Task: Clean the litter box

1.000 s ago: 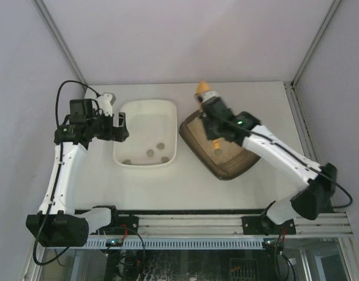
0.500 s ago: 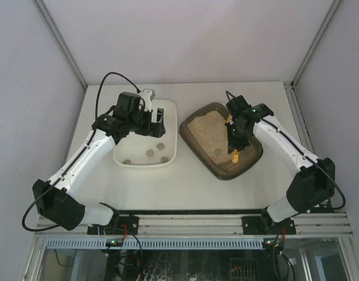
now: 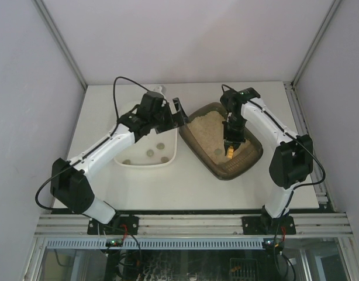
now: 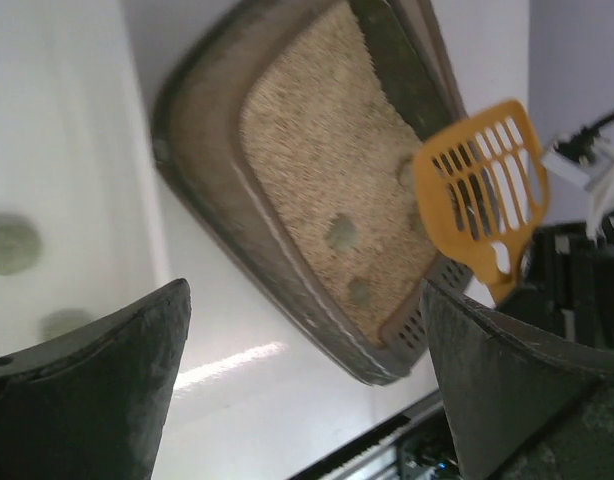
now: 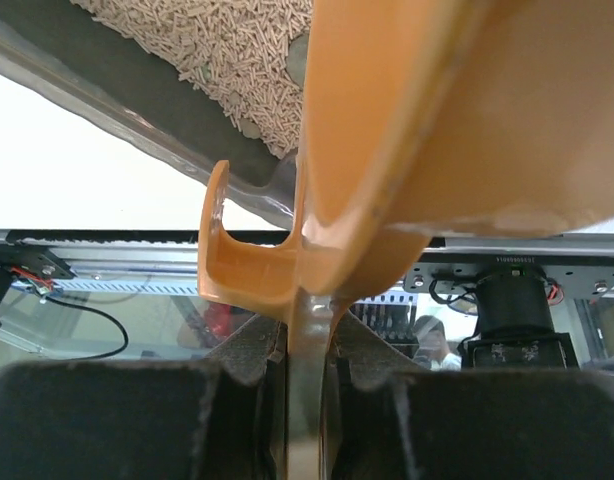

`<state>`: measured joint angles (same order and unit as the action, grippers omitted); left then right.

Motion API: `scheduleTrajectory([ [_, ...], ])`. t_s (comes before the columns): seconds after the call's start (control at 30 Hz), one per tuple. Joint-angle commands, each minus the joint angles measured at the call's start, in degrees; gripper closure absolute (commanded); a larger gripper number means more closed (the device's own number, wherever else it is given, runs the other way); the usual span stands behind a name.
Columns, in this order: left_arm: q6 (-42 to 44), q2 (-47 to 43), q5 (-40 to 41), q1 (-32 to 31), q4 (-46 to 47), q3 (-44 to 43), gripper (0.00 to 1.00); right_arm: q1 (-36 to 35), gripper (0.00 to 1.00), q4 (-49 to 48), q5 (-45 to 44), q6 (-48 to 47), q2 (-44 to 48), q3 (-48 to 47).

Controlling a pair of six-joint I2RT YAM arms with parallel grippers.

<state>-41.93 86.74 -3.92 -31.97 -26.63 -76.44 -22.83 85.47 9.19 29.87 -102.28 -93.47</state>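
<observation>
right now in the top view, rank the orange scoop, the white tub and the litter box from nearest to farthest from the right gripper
1. the orange scoop: clamped in the right gripper, so touching it.
2. the litter box: directly under the gripper, on the right half of the table.
3. the white tub: farthest, off to the left past the litter box's left rim.

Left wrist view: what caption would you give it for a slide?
Orange slotted scoop poised over the litter box, grey clumps dotting its beige litter.

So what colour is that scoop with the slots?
Orange. The scoop shows best in the left wrist view, over the edge of the litter box.
</observation>
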Motion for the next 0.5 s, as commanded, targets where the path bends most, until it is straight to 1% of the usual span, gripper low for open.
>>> scheduleTrajectory([
  [0.0, -8.6, -0.34, 1.57, -5.01, 7.48, 3.0, 0.0, 1.05, 1.0, 6.06, -1.27, 2.24, -0.42, -4.58],
  [0.17, -13.3, 2.68, -0.04, -6.18, 10.39, 4.32, 0.0, 1.91, 1.0, 6.11, 1.6, 2.4, -2.17, -1.35],
  [0.33, -14.81, 3.82, 1.35, -6.11, 13.68, 5.51, 0.0, 1.43, 1.0, 6.11, 3.41, 2.19, -5.18, 0.19],
  [0.47, -16.2, 4.76, 0.55, -5.85, 15.24, 6.05, 0.0, 2.29, 1.0, 6.11, 4.74, 1.53, -8.37, -0.27],
])
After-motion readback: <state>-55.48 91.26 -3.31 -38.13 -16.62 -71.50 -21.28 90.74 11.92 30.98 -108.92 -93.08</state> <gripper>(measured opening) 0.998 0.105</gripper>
